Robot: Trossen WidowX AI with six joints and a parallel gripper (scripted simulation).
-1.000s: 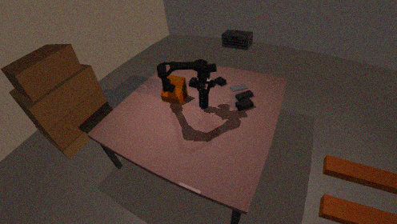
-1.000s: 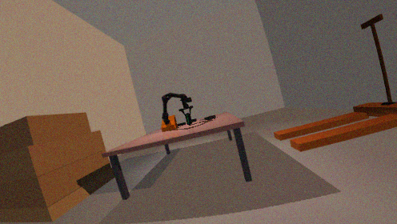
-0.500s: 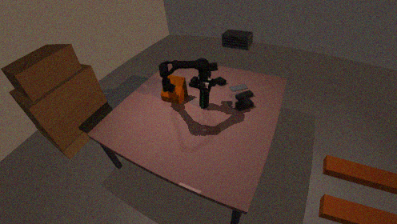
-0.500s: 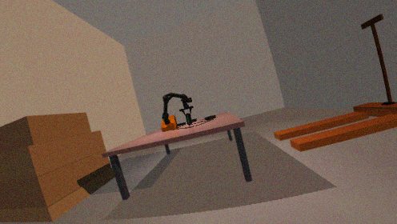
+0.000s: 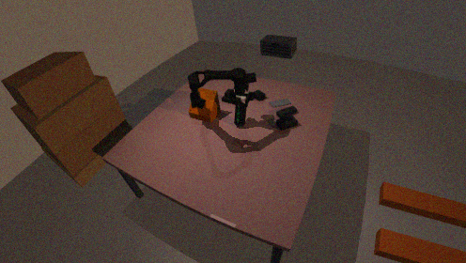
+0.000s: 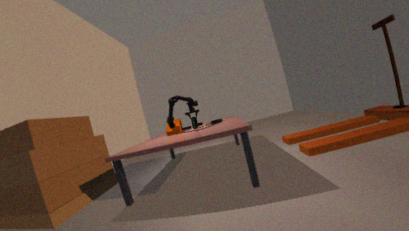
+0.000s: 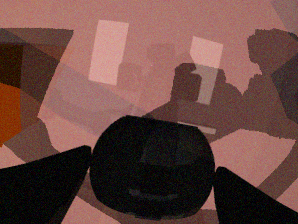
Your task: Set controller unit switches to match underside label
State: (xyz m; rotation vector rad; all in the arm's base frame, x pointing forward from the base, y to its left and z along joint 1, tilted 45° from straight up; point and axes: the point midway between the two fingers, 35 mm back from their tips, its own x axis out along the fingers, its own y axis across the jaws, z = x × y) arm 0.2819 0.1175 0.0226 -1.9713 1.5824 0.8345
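Controller unit (image 5: 240, 117) (image 6: 194, 123) (image 7: 152, 172), its label and switch settings indiscernible, is gripped between the two fingers of my tool (image 5: 240, 100) (image 6: 193, 117) (image 7: 153, 165); one unit, held upright.

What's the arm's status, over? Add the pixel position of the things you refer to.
Gripper (image 5: 241, 99) (image 6: 192, 114) (image 7: 153, 165) shut on controller unit (image 5: 240, 116) (image 6: 194, 123) (image 7: 152, 177). Unit held on end, label out of wrist view. Dark modules (image 5: 287, 123) (image 6: 216, 121) off to one side, seemingly not in the way.

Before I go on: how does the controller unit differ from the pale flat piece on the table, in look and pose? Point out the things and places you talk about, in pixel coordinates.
Colour: the controller unit (image 5: 240, 116) (image 6: 194, 122) (image 7: 150, 175) is dark with a little green showing; the pale flat piece (image 5: 280, 102) is light grey.
Pose: the controller unit stands on end between the gripper's (image 5: 240, 98) (image 6: 192, 114) (image 7: 153, 159) fingers; the pale flat piece lies flat, ungripped.
Thickness: the controller unit is chunky, the pale flat piece thin.
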